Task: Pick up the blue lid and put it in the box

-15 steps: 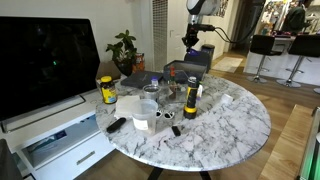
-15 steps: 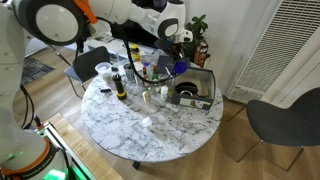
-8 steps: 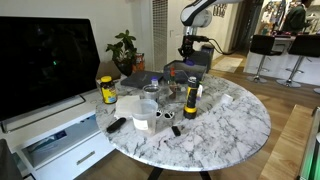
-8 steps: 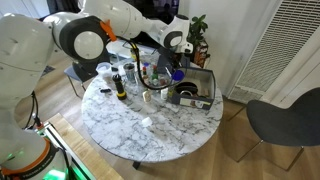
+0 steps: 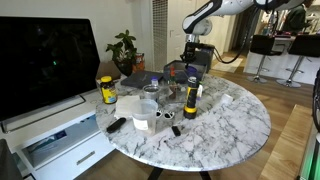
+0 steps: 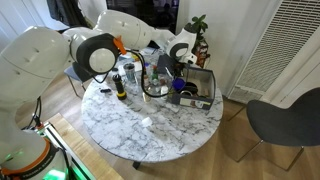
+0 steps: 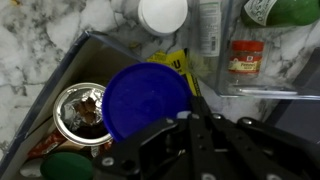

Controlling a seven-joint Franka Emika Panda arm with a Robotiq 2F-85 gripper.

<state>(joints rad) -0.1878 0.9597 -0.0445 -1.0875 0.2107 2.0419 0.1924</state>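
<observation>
The blue lid [image 7: 148,100] is round and flat, and my gripper [image 7: 188,118] is shut on its right edge. It hangs just over the box [image 7: 48,95], a shallow dark grey box, seen in both exterior views [image 5: 186,68] [image 6: 209,90]. In an exterior view my gripper [image 6: 180,76] is low over the box's near-left part with the lid [image 6: 178,86] under it. Below the lid in the box lie a metal tin [image 7: 80,108] and a green object [image 7: 64,166].
A clear tub holding a red-capped spice jar [image 7: 245,57] stands right beside the box. Bottles, jars and a yellow-lidded jar [image 5: 107,90] crowd the marble table [image 5: 230,125]. A potted plant [image 5: 124,48] stands behind, and a monitor [image 5: 45,60] is beside the table.
The arm has come down and toward the box with the blue lid in its jaws; the lid is now low over the box's contents.
</observation>
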